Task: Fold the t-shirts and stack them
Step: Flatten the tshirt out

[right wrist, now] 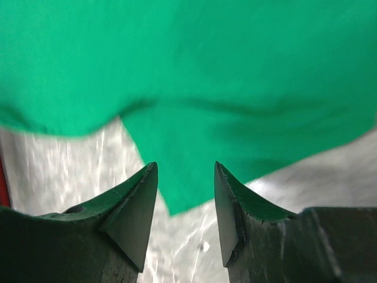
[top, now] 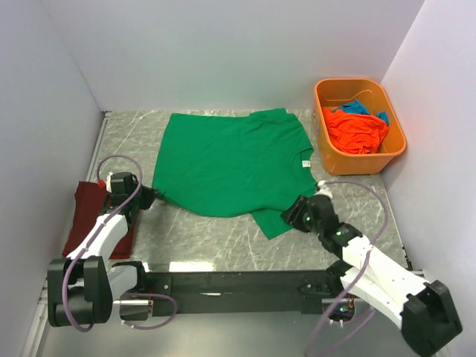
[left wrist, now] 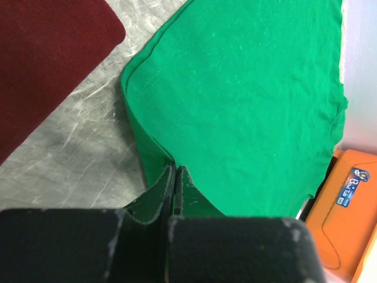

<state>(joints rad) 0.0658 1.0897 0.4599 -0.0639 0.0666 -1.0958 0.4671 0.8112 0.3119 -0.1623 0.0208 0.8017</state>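
Right, top view: green t-shirt (top: 230,160) spread flat left of the orange tub (top: 398,145), maroon t-shirt (top: 84,216) folded farther left. Left wrist: left gripper (left wrist: 175,172) clamped shut on the green hem corner. Right wrist: right gripper (right wrist: 186,168) jaws apart, sleeve tip between them, nothing held. Risk: left pulls alone, shirt drags and bunches.

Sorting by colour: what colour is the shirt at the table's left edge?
Maroon shirt; best in left wrist view.
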